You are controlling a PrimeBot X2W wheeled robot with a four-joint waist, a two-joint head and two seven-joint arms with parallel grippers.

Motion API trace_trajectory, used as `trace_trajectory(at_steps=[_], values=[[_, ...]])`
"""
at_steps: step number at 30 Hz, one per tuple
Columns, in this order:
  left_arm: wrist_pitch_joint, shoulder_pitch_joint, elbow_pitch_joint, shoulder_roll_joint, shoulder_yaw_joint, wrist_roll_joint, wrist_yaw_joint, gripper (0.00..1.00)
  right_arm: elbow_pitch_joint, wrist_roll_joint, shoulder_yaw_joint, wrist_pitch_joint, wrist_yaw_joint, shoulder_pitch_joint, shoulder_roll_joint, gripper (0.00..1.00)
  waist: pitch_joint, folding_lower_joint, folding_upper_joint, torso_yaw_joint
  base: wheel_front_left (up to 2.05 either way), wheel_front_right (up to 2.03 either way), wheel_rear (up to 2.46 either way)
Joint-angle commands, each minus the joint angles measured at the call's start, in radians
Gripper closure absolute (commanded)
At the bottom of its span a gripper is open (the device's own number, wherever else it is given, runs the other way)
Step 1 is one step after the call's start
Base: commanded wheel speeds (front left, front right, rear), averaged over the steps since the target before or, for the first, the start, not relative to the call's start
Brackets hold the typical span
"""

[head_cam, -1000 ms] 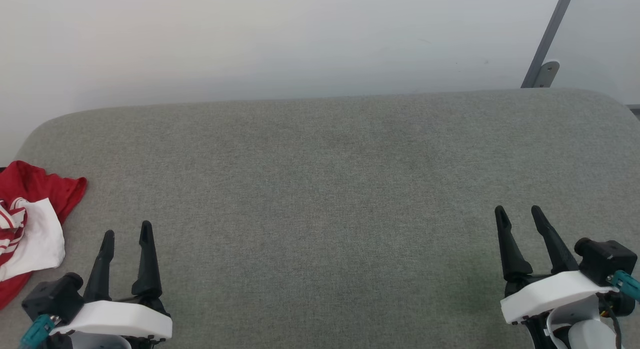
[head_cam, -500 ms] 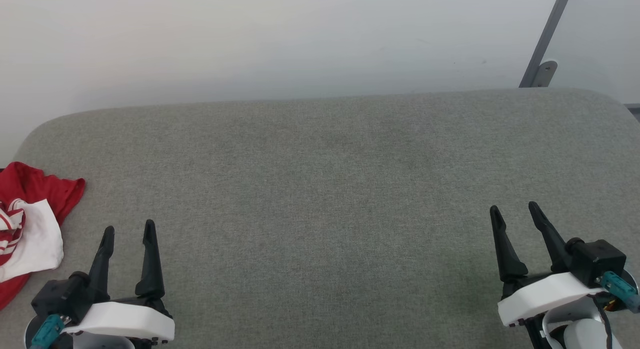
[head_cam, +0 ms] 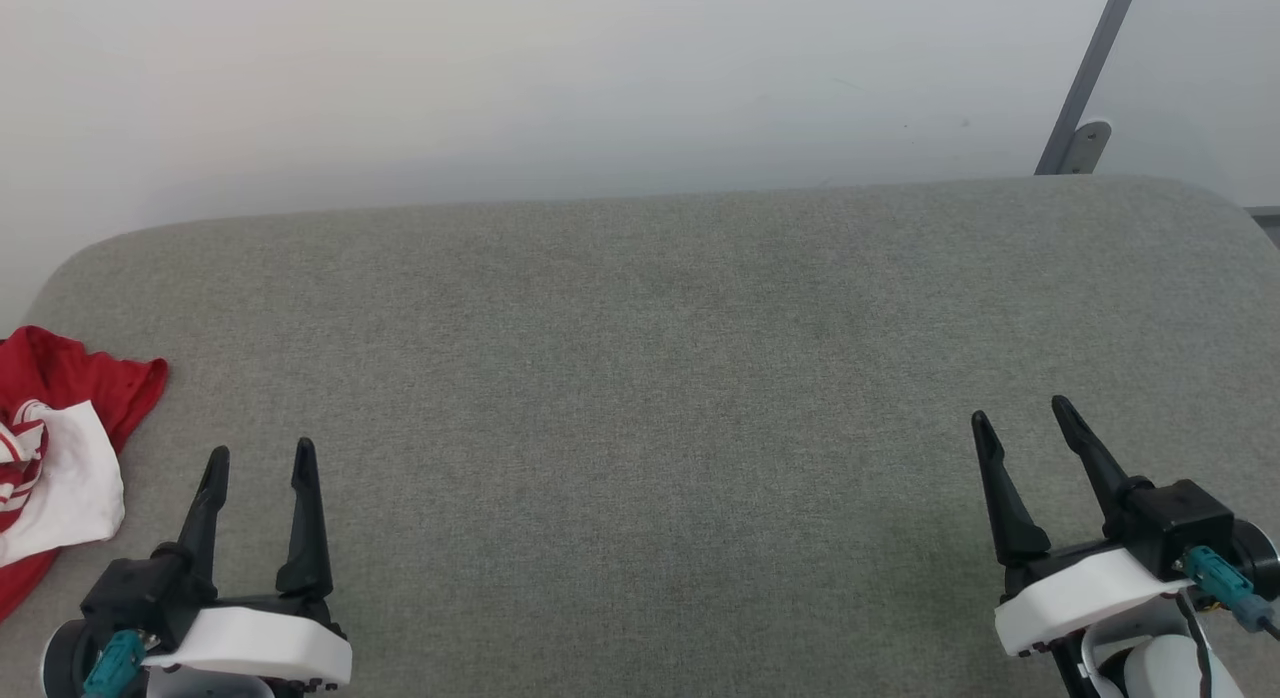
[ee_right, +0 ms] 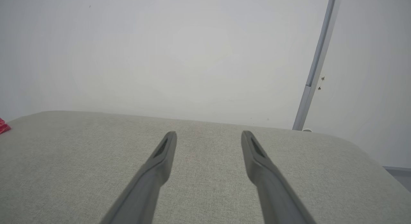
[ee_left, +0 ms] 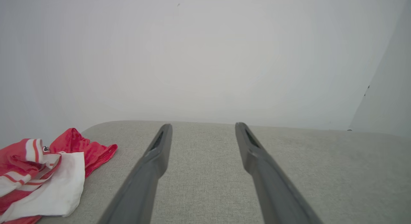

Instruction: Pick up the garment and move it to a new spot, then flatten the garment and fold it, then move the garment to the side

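The garment (head_cam: 60, 448), red with a white sleeve and striped trim, lies crumpled at the far left edge of the grey padded surface; in the left wrist view the garment (ee_left: 48, 176) sits low on the left. My left gripper (head_cam: 260, 453) stands open at the lower left, just right of the cloth and apart from it, nothing between its fingers (ee_left: 157, 159). At the lower right my right gripper (head_cam: 1020, 418) is open and empty, far from the cloth. A red sliver of the garment (ee_right: 4, 127) peeks in at the right wrist view's left edge.
The grey padded surface (head_cam: 650, 378) has rounded corners and ends at a pale wall behind. A grey metal bar (head_cam: 1085, 88) with a bracket leans at the back right corner.
The head view has drifted slightly, so the garment sits a little further left in it. Both grippers have shifted a little in the view and stay open.
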Motion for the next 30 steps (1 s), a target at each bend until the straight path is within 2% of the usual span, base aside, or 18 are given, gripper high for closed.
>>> trace_trajectory(at_steps=[1,17,22,30], values=[[-0.01,0.013,-0.005,0.005,0.0,0.02,-0.005,0.0,-0.004,-0.021,0.0,-0.011,0.001,-0.012,-0.004,0.0,0.0,0.0,-0.0001,0.0,0.0,0.0,0.0],[-0.012,0.016,-0.001,0.006,-0.005,-0.005,-0.005,0.0,-0.017,-0.047,-0.034,-0.011,0.001,0.002,0.007,0.0,0.0,0.0,-0.0001,-0.001,0.0,0.0,0.0],[-0.011,0.012,0.007,-0.001,-0.008,-0.041,-0.005,0.0,-0.017,-0.055,-0.045,-0.011,0.001,0.006,0.011,0.0,-0.002,0.0,-0.0001,0.003,0.0,0.0,0.0],[-0.011,0.007,0.024,-0.001,-0.005,-0.074,-0.005,0.0,-0.026,-0.052,-0.039,-0.011,0.001,0.017,0.015,0.0,-0.015,0.0,-0.0001,0.052,0.0,0.0,0.0]])
